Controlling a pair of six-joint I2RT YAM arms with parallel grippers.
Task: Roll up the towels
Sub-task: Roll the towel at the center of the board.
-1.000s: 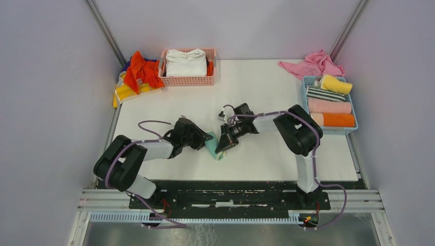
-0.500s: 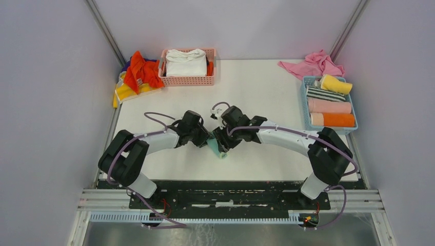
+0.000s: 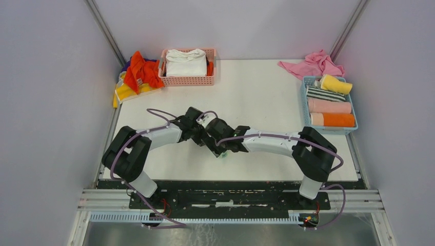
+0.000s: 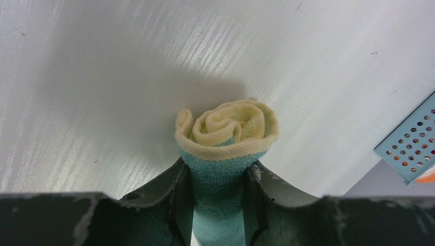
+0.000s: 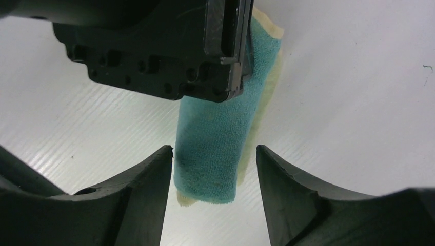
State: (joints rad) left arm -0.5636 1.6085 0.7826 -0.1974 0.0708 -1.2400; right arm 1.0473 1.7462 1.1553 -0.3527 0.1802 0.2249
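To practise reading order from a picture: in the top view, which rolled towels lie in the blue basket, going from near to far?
orange roll → pink roll → striped roll → yellow roll

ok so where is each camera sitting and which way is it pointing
Top external: above and behind the bases, looking down on the table; both arms show.
Left wrist: on the left arm, looking along the left gripper at the spiral end of the rolled towel; its fingers show.
Right wrist: on the right arm, looking down between the fingers of the open right gripper at that towel's side.
Shared: both wrist views show the same towel; the right also shows the left gripper clamping it.
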